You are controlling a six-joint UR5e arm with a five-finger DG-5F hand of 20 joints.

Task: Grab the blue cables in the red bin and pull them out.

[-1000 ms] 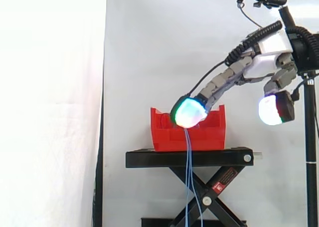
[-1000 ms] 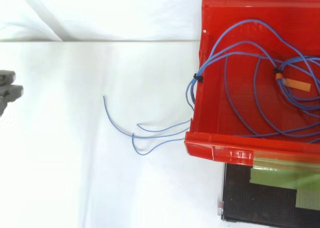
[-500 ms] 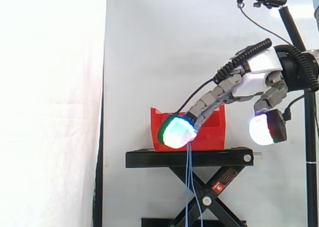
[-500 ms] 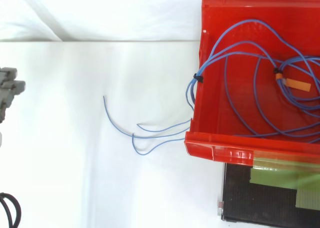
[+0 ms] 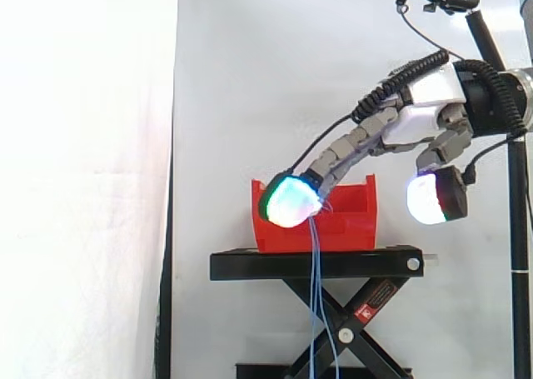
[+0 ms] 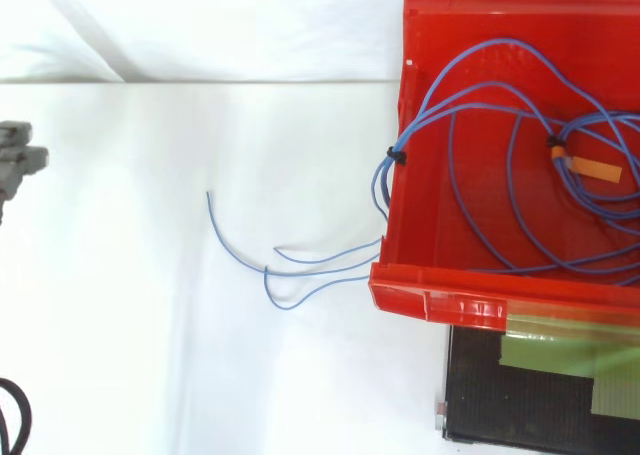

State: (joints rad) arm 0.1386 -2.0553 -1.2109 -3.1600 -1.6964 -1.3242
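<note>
From above, far left of the red bin (image 6: 430, 297) (image 5: 350, 221) and well apart from it: grey links of the hand (image 6: 14, 165) (image 5: 416, 125), at the picture's edge. Nearer the bin, also on its left: loose ends of the blue cables (image 6: 266, 271) (image 5: 315, 296), curved against the white ground, clear of the hand. At the bin's left wall: the strands bunched by a black tie (image 6: 396, 157) and draped over the rim. Inside the bin: most of the cable, in wide loops across the floor, gathered toward the right side at an orange tag (image 6: 600, 170). Below the bin's near lip: the top of the black stand (image 6: 480, 405) (image 5: 316, 264), with a strip of green tape (image 6: 560, 353) across it.

From the side, left of the bin: white curtain (image 5: 250, 79). In front of the bin's left half: glowing fingertips (image 5: 291, 204), cyan-white with a green edge, on long straight fingers sloping down from the upper right. Just beneath them, before the bin's front: the cables, hanging straight down past the stand and out at the bottom edge (no telling from this angle whether touching the pads; by the overhead view, hand well off). Right of the bin, about level with its rim: the thumb's white-glowing pad (image 5: 430, 200), held well apart from the fingers. Hand spread wide, clasping nothing. Further right and above the bin: white palm and the arm.
</note>
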